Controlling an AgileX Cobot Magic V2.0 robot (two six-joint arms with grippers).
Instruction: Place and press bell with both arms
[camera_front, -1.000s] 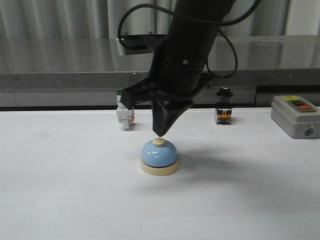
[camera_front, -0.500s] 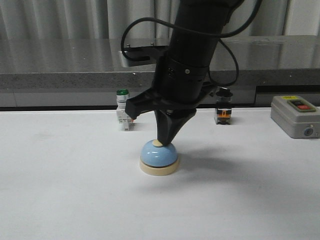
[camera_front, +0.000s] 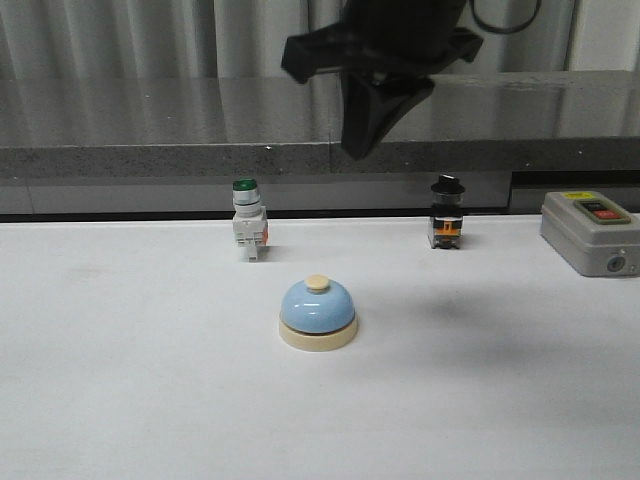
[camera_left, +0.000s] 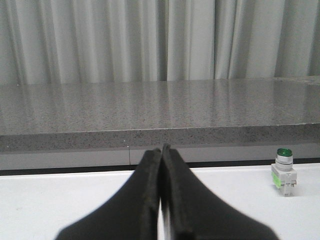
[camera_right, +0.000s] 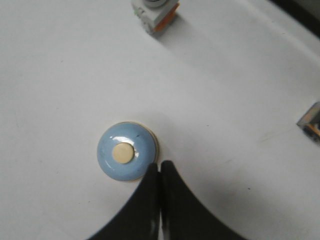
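Now the bell (camera_front: 317, 314) is seen upright on the white worktop (camera_front: 120, 400), nothing touching it; the right hand (camera_front: 360, 150) is held closed, empty, well above, presumably cleared after pressing.

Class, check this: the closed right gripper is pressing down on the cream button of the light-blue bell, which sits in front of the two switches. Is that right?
Not quite. The right gripper is closed, but it hangs well above the bell, touching nothing; the front view shows clear air between them. The cream button is untouched. The bell does sit in front of the green-capped switch and the black-capped switch.
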